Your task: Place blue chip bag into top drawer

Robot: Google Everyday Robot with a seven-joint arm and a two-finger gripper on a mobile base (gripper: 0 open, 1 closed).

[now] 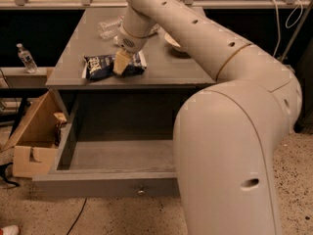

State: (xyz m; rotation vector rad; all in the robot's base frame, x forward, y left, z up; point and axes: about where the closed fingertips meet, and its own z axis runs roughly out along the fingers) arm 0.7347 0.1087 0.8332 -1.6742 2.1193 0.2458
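1. The chip bag [103,66] is lying flat on the grey surface [166,68].
2. The hand [121,64] is sitting down on the bag, can't tell if it's pinching it.
3. The drawer [88,185] is hanging wide open below.

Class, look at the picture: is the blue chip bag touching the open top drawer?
Apart. The camera view shows the blue chip bag lying on the cabinet top, above the open top drawer; the gripper is down over the bag.
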